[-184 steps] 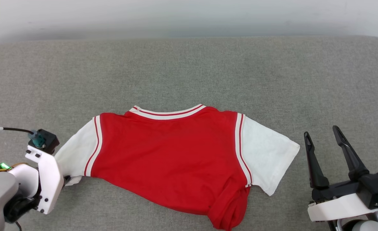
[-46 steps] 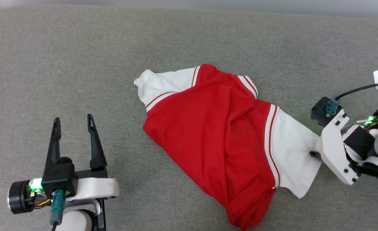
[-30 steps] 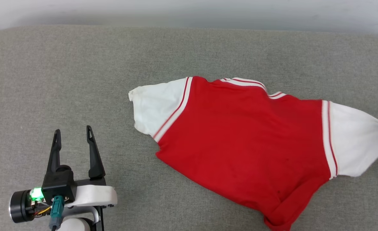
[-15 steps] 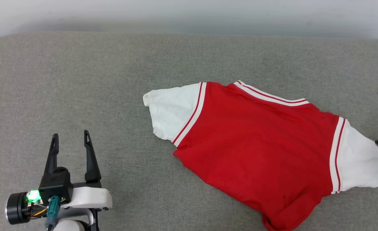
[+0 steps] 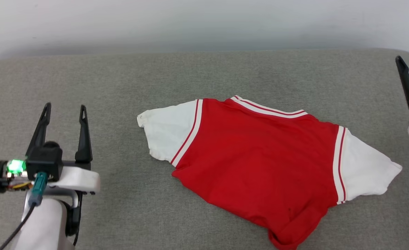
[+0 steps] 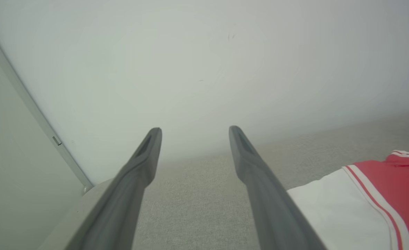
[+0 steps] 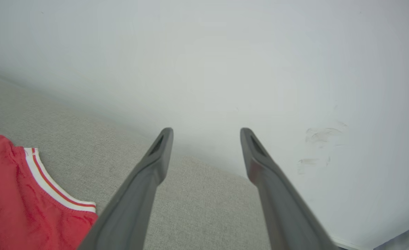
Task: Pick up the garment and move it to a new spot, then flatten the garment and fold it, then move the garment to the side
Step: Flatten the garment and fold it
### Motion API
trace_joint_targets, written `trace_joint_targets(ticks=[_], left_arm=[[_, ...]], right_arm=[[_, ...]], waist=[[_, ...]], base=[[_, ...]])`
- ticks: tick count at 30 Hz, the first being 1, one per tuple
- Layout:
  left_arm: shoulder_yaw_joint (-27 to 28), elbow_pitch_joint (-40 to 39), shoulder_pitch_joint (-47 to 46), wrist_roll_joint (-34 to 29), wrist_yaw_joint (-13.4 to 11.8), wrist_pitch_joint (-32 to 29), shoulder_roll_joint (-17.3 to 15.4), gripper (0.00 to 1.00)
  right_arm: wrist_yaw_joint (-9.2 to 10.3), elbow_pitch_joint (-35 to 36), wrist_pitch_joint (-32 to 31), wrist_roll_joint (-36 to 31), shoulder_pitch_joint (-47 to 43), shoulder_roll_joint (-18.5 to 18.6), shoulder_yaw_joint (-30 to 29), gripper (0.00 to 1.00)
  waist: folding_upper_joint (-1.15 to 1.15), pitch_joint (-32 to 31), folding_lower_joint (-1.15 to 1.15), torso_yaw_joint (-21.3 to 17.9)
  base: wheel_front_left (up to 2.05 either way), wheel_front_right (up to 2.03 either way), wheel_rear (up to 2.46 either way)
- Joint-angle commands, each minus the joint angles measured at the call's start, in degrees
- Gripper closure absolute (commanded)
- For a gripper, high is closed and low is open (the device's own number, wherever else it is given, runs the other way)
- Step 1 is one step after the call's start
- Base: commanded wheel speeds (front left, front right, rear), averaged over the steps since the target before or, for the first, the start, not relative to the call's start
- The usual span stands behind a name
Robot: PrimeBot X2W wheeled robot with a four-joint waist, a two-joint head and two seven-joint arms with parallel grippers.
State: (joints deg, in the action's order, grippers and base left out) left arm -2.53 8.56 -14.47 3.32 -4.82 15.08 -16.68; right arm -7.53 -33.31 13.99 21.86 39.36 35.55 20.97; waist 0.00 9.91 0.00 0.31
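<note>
Pad: gray pad [image 5: 86, 80], rough and woven, with round corners; smooth pale wall [image 5: 204, 21] behind.
Garment: soft garment [image 5: 260, 163] lying mostly flat, right of the middle; red body, 2 white sleeves, striped trim (near hem bunched).
Left arm: left gripper [image 5: 65, 106] spread wide, holding nothing, well left of it.
Right arm: right gripper [image 7: 206, 131] spread wide, holding nothing, by the far right corner.
Room: open pad left of it and beyond it.

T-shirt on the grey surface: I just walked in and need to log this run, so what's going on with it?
A two-armed robot is handling the red T-shirt with white sleeves. It lies spread on the grey padded surface, bunched at its near right corner. The left tool and right tool are both open, off to either side, holding nothing. No fold is made yet.
</note>
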Motion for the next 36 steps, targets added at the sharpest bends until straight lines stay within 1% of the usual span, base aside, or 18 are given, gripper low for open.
trace_joint_targets(ticks=[1,2,5,9,12,15,18,21,22,25,29,33,36], left_arm=[[-0.15,0.57,-1.22,-0.23,0.41,0.11,-0.49,0.0],[-0.36,1.39,-2.55,-0.06,0.99,0.12,-0.76,0.0],[-1.16,3.41,-6.42,-0.5,2.71,-0.08,-2.29,0.0],[-2.37,5.96,-12.15,-0.4,5.0,-2.73,-3.73,0.0],[-3.44,7.51,-16.71,0.01,7.56,-5.04,-4.87,0.0],[-5.15,8.67,-21.53,-0.1,9.78,-8.65,-6.67,0.0],[-7.55,10.53,-26.25,1.74,11.4,-14.68,-7.83,0.0],[-13.23,12.49,-30.55,4.0,12.11,-22.78,-9.95,0.0],[-16.78,13.03,-31.88,6.33,12.17,-26.06,-10.63,0.0],[-27.44,13.15,-36.7,14.29,12.11,-36.37,-15.56,0.0],[-39.27,11.22,-42.58,25.18,12.14,-48.31,-20.73,0.0],[-48.13,9.27,-47.65,34.44,12.15,-58.78,-25.08,0.0],[-52.83,8.41,-50.88,39.83,12.17,-64.99,-27.11,0.0]], right_arm=[[0.08,1.1,0.41,-0.95,-1.34,-1.18,-2.02,0.0],[0.07,3.09,0.81,-2.79,-3.19,-3.19,-5.19,0.0],[0.08,11.08,1.13,-7.94,-9.57,-9.15,-12.28,0.0],[0.07,22.21,1.18,-12.31,-18.1,-16.31,-19.28,0.0],[0.07,28.63,1.16,-14.13,-23.77,-20.13,-21.96,0.0],[0.07,33.27,0.91,-15.4,-28.05,-22.87,-22.96,0.0],[0.08,36.98,0.85,-16.26,-31.13,-25.19,-23.64,0.0],[0.08,39.53,0.53,-16.63,-33.42,-27.12,-24.02,0.0],[0.08,40.21,0.43,-16.76,-33.95,-27.65,-24.13,0.0],[0.08,41.49,0.32,-16.94,-35.06,-28.59,-23.95,0.0],[0.08,42.42,0.31,-17.35,-35.28,-29.36,-23.44,0.0],[0.08,42.57,0.54,-17.51,-33.98,-29.45,-22.99,0.0],[0.08,42.45,0.69,-17.34,-32.86,-29.14,-22.82,0.0]], waist=[[0.0,-0.1,0.0,-0.55],[0.0,-0.08,0.0,-0.81],[0.0,0.21,0.0,-1.92],[0.0,0.68,0.0,-2.87],[0.0,1.25,0.0,-3.58],[0.0,2.03,0.0,-4.44],[0.0,3.0,0.0,-5.12],[0.0,4.31,0.0,-5.86],[0.0,4.72,0.0,-6.05],[0.0,6.14,0.0,-6.82],[0.0,8.36,0.0,-7.99],[0.0,10.68,0.0,-9.09],[0.0,12.51,0.0,-9.8]], base=[[0.0,0.0,0.0],[0.0,0.0,0.0],[0.0,0.0,0.0],[0.0,0.0,0.0],[0.0,0.0,0.0],[0.0,0.0,0.0],[0.0,0.0,0.0],[0.0,0.0,0.0],[0.0,0.0,0.0],[0.0,0.0,0.0],[0.0,0.0,0.0],[0.0,0.0,0.0],[0.0,0.0,0.0]])
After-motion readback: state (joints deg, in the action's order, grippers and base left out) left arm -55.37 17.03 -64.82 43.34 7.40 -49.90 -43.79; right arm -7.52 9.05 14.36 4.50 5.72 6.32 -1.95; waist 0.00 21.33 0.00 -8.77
